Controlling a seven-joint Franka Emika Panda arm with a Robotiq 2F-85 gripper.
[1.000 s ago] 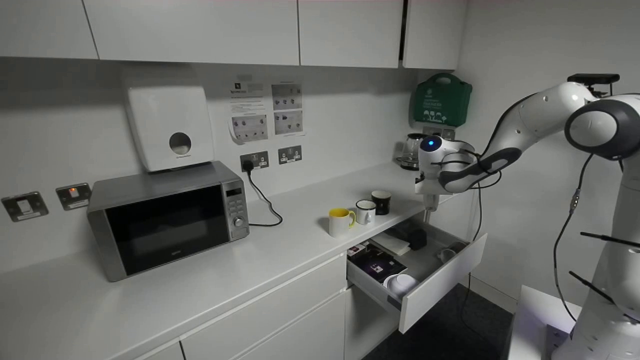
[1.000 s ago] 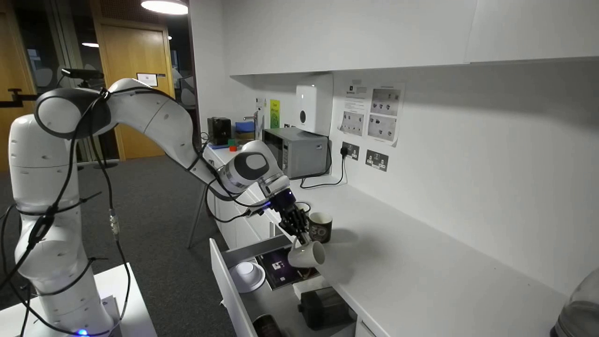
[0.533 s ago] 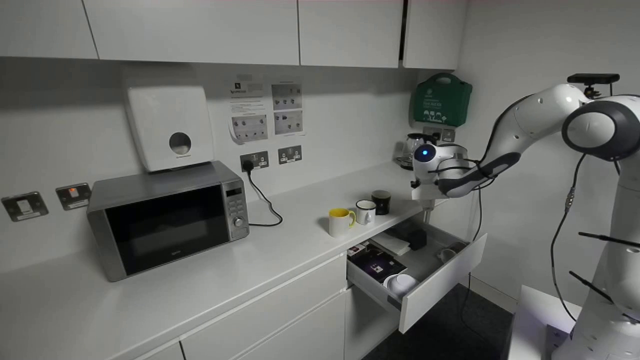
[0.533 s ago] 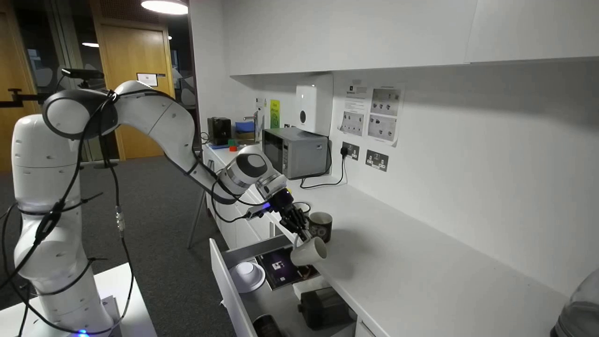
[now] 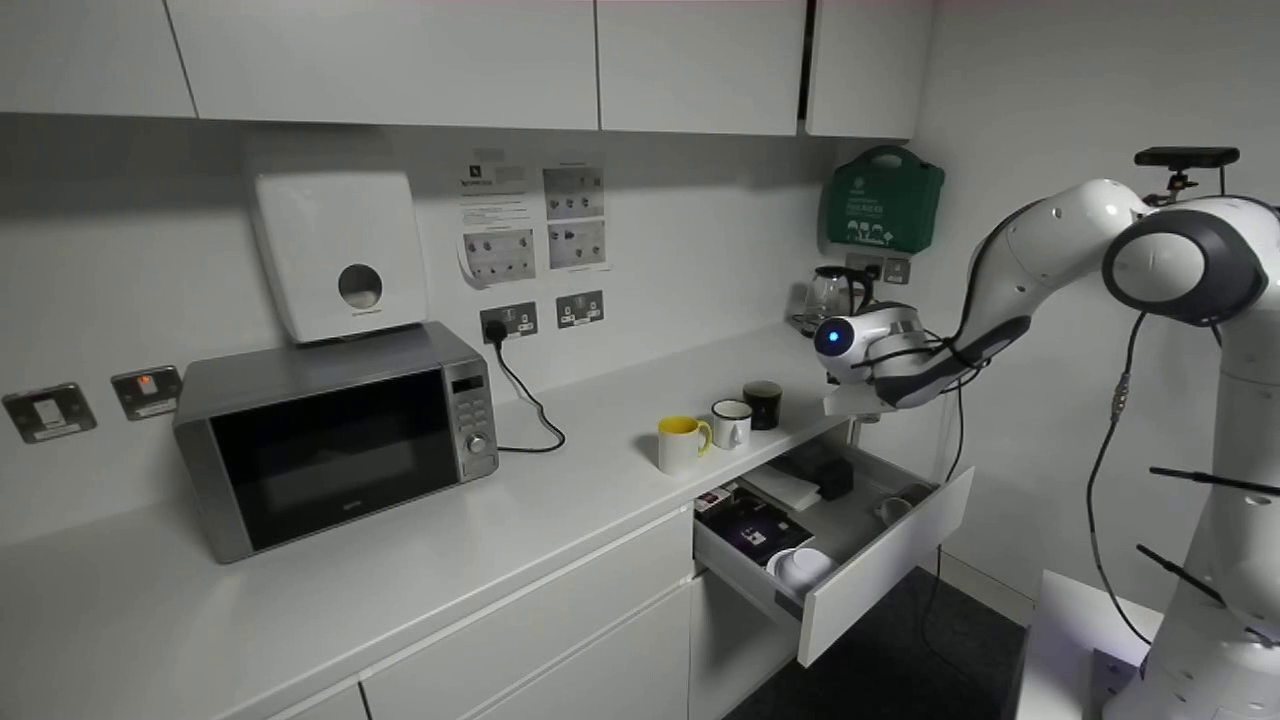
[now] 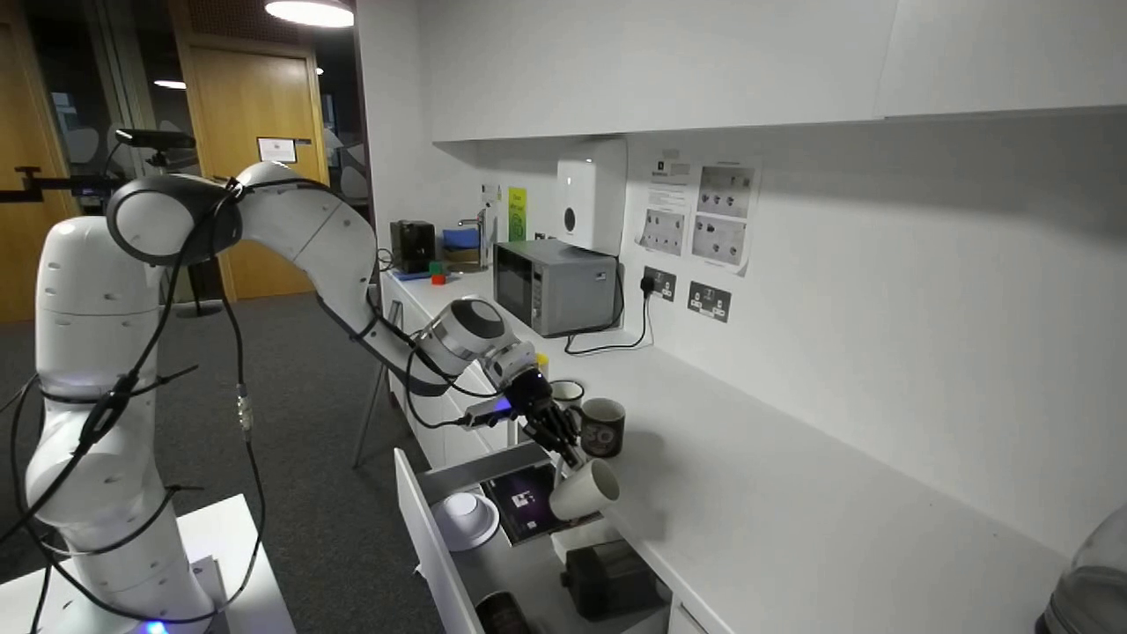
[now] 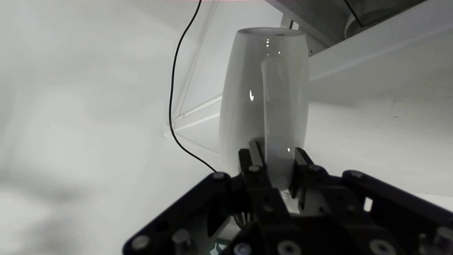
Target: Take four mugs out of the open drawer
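In the wrist view, my gripper (image 7: 278,156) is shut on the handle of a whitish mug (image 7: 239,102). In an exterior view, my gripper (image 6: 572,453) holds this mug (image 6: 581,493) tilted, mouth toward the upper right, by the counter's front edge over the open drawer (image 6: 431,546). A yellow-lined mug (image 5: 680,448), a white dark-rimmed mug (image 5: 731,426) and a black mug (image 5: 762,406) stand on the counter. The drawer (image 5: 885,575) also holds a light mug (image 5: 893,510) and a dark mug (image 6: 502,612). The arm hides the fingers in the other exterior view.
The drawer also holds a white cup on a saucer (image 6: 465,515), a dark flat box (image 6: 528,502) and a black object (image 6: 612,577). A microwave (image 5: 340,440) and a coffee jug (image 5: 825,295) stand on the counter (image 5: 560,500). Cabinets (image 5: 400,60) hang above.
The arm has turned the gripper a little, nearly in place. The held mug has moved slightly right and down, its mouth turned more upward. The mugs on the counter have not moved.
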